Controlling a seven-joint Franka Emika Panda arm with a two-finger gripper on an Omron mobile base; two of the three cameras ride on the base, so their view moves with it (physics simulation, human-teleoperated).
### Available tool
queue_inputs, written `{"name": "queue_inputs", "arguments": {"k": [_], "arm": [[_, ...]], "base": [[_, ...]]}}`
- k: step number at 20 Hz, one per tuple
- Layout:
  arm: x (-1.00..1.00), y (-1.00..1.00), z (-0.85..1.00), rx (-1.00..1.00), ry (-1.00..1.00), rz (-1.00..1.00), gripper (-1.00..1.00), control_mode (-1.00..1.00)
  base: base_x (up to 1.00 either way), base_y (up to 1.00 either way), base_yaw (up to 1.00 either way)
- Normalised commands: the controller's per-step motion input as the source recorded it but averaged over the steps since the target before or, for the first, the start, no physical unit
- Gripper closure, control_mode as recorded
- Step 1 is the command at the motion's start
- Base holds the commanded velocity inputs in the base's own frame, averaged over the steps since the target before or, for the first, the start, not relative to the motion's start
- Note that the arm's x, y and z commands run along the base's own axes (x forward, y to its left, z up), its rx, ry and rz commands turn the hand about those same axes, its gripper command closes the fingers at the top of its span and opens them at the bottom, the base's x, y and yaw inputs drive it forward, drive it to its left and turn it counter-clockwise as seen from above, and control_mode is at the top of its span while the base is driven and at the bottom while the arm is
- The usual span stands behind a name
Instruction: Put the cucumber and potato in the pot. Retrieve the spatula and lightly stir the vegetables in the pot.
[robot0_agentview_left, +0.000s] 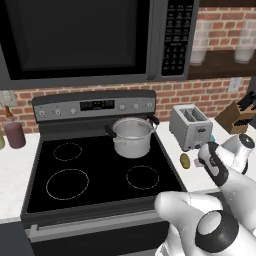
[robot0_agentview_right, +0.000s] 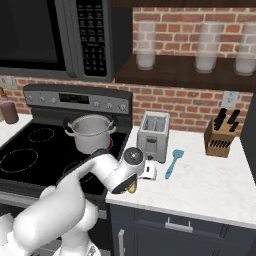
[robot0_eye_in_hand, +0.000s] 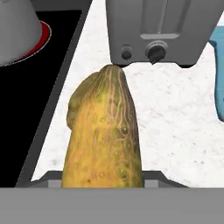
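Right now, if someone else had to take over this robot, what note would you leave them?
Gripper: down at the counter in front of the toaster, around a yellowish vegetable; firm grip not confirmed.
Pot: on the stove's back right burner; nothing visible inside from here.
Spatula: on the counter right of the toaster, untouched.
Done: nothing in the pot yet.
Left: both vegetables into the pot, fetch spatula, stir lightly.

A silver toaster (robot0_agentview_right: 153, 135) stands on the white speckled worktop (robot0_agentview_right: 210, 186), just right of the black stove (robot0_agentview_left: 100, 172). A wooden knife block (robot0_agentview_right: 220, 137) sits further right against the brick wall (robot0_agentview_right: 175, 105). A microwave (robot0_agentview_left: 90, 37) hangs above the stove. Three frosted glasses (robot0_agentview_right: 207, 47) stand on a dark shelf (robot0_agentview_right: 185, 75). A dark red bottle (robot0_agentview_left: 14, 132) stands left of the stove.
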Motion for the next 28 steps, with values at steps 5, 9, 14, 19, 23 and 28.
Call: {"name": "queue_inputs", "arguments": {"k": [5,9,14,19,23,28], "arm": [[-0.17,0.71,1.0,0.05,-0.25,0.0,1.0,-1.0],[-0.03,0.52,0.99,0.13,-0.2,0.06,1.0,-1.0],[0.0,0.04,0.92,0.23,-0.05,0.13,1.0,-1.0],[0.0,0.08,0.46,0.16,-0.08,0.15,1.0,-1.0],[0.23,0.27,0.2,0.08,-0.1,0.24,1.0,-1.0],[0.13,0.17,0.13,0.02,-0.2,0.18,1.0,-1.0]], "base": [[0.0,0.0,0.0],[0.0,0.0,0.0],[0.0,0.0,0.0],[0.0,0.0,0.0],[0.0,0.0,0.0],[0.0,0.0,0.0]]}}
